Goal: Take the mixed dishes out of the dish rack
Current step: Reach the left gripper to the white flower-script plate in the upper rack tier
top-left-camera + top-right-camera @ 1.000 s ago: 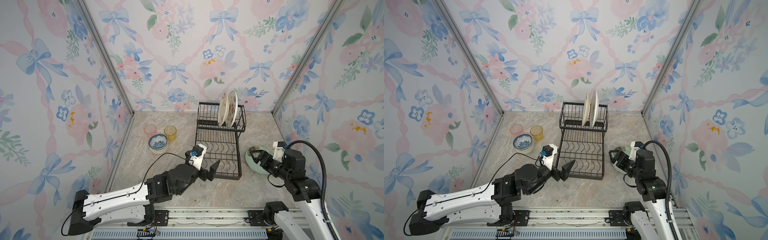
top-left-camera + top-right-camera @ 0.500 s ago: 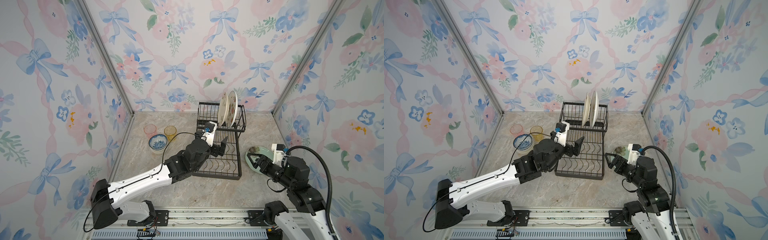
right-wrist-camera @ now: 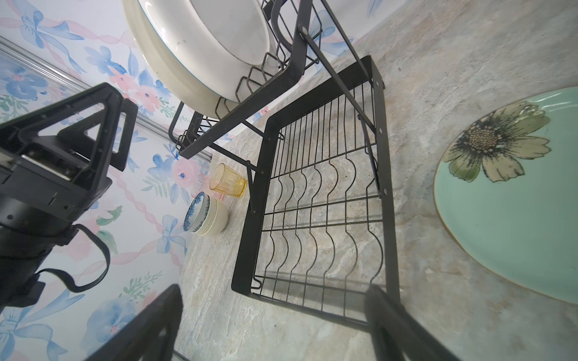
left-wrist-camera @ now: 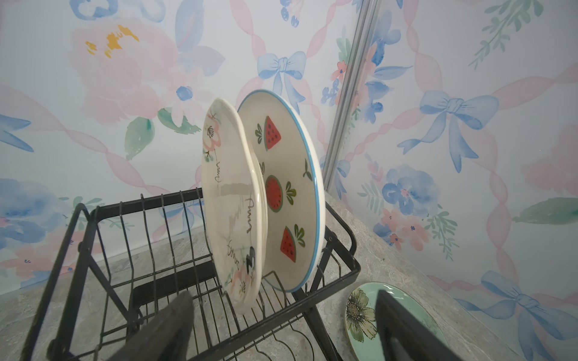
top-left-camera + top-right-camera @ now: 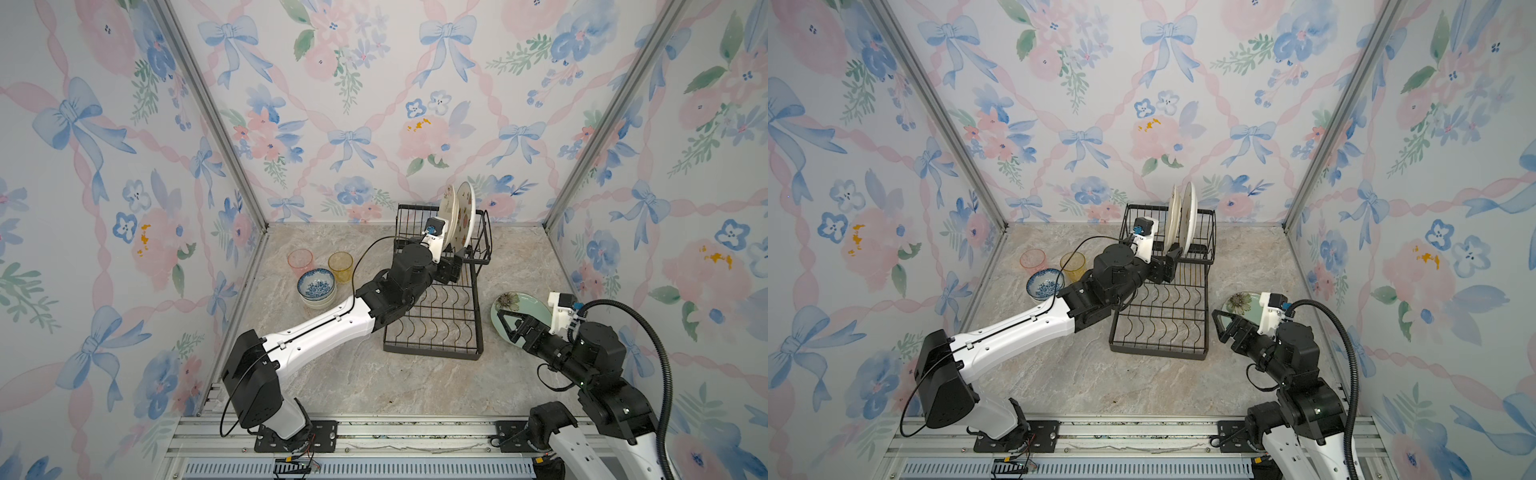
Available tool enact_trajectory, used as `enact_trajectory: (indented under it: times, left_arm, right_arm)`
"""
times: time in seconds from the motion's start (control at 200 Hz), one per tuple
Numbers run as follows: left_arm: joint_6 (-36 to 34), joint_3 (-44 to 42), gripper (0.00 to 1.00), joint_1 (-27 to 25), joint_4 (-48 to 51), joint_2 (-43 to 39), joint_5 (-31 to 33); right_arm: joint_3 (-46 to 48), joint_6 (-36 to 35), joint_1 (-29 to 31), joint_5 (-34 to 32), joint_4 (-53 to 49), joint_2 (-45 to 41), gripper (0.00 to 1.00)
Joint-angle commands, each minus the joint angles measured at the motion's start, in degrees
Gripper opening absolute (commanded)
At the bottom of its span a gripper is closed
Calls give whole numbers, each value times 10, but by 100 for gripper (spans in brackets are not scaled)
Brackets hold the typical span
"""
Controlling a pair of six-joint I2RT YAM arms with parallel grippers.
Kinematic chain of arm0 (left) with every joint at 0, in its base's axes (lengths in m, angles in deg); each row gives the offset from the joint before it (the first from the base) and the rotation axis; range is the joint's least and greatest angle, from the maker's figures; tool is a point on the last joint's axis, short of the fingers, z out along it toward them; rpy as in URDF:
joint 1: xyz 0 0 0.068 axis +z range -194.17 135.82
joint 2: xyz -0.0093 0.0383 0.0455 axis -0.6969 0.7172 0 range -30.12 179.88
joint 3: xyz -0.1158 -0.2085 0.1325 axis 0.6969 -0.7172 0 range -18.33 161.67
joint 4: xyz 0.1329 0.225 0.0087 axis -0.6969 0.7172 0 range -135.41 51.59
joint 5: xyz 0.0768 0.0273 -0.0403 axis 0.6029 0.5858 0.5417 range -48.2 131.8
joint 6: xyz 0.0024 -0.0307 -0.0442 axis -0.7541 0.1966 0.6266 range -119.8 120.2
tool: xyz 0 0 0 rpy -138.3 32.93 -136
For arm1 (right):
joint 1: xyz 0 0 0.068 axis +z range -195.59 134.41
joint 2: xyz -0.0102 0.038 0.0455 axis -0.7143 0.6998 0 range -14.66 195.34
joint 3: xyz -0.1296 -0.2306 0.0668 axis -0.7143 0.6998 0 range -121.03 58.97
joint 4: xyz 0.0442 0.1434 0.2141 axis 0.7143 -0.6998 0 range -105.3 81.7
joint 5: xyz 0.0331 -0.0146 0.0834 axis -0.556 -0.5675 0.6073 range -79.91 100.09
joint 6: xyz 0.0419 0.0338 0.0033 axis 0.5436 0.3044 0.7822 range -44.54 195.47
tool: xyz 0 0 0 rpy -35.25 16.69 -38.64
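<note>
The left jaws are standing apart just beside two cream printed ceramic plates [image 4: 233, 200] in the black wire dish rack [image 5: 432, 352]. The right jaws are hanging apart too.

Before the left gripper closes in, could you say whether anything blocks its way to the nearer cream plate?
Only the black wire dish rack's front rail, low before the cream floral-print plate's bottom edge. Above that rail nothing visible separates the open left gripper from it; the watermelon-print cream plate stands behind.

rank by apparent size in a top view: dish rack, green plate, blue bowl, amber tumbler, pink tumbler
1. dish rack
2. mint-green plate
3. blue-patterned bowl
4. amber tumbler and pink tumbler: look alike, not ranked
</note>
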Motion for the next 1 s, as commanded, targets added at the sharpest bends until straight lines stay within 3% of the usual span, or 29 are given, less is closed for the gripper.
enact_trajectory:
  times: [0.0,0.4,0.835,0.995]
  left_arm:
    - [-9,22,87,10,-17,21,-15]
    - [-12,55,71,37,-24,73,-11]
    - [-37,118,64,46,-27,148,6]
    - [-42,126,53,48,-27,158,16]
  right_arm:
    - [7,-7,6,-13,-26,-13,93]
    - [6,-7,6,-30,-58,-38,93]
    - [-3,-21,6,-47,-99,-62,93]
    - [-3,-26,7,-53,-104,-64,94]
